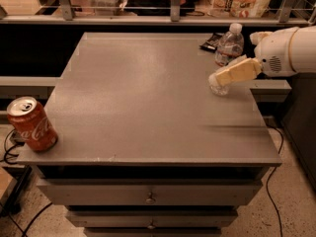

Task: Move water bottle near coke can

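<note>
The water bottle (230,42), clear with a white cap, stands upright near the table's back right corner. The coke can (32,124), red with white script, stands upright at the front left corner of the grey table (148,93), far from the bottle. My gripper (232,57) reaches in from the right at the bottle. Its near cream finger (236,72) crosses in front of the bottle's lower half and hides it. The other finger (258,36) shows beyond the bottle to the right. The fingers stand apart with the bottle between them.
A small dark flat object (212,41) lies just behind and left of the bottle. A rail and cluttered shelves run behind the table. Drawers (148,196) sit under the top. Cables lie on the floor at both sides.
</note>
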Motion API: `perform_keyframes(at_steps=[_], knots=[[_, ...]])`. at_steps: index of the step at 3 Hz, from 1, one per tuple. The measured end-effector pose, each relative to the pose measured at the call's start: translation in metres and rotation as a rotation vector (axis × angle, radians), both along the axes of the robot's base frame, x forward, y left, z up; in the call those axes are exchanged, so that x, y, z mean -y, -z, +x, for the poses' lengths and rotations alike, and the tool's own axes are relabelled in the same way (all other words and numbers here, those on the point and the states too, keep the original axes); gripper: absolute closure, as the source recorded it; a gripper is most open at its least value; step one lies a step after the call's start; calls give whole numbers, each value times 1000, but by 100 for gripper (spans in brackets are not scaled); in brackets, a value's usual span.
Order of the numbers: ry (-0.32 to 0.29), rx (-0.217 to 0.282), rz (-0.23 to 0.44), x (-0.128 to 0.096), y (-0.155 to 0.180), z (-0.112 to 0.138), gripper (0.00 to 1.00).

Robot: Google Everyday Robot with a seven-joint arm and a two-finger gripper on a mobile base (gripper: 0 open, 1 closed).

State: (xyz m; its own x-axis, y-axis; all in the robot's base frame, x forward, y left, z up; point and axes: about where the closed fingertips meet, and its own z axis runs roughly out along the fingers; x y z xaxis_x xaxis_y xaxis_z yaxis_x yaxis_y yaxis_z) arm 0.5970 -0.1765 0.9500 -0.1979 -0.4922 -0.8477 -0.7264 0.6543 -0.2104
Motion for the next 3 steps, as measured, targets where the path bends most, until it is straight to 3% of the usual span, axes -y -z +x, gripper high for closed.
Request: perform_keyframes(at_steps=[1, 2, 3], knots=[[5, -3, 84, -5, 9, 21, 0], [-24, -1, 137, -16, 11, 36, 24], [-42, 6, 150, -22, 9, 40, 47]])
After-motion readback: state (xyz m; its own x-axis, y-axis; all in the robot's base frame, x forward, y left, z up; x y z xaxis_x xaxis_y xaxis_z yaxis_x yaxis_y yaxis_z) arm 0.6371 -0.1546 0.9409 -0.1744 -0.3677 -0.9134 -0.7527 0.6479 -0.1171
